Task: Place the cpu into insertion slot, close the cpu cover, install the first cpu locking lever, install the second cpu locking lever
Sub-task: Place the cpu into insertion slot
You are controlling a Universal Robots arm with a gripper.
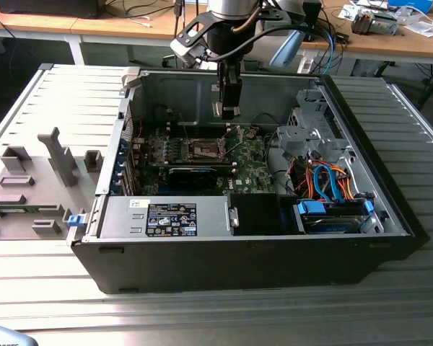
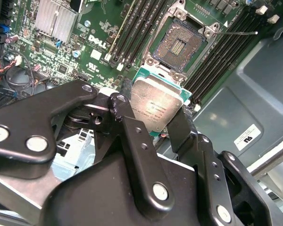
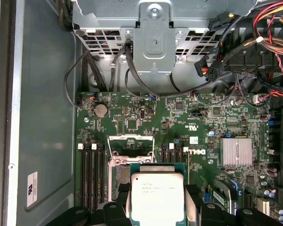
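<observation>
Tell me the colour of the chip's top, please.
Silvery grey, with a green edge; the first wrist view shows the chip best.

Pincer apparently over motherboard

White logo lettering stands on the green motherboard, and the cpu carries fine dark print too small to make out. A white sticker with a dark mark sits on the case wall; the black label on the power supply is illegible
</observation>
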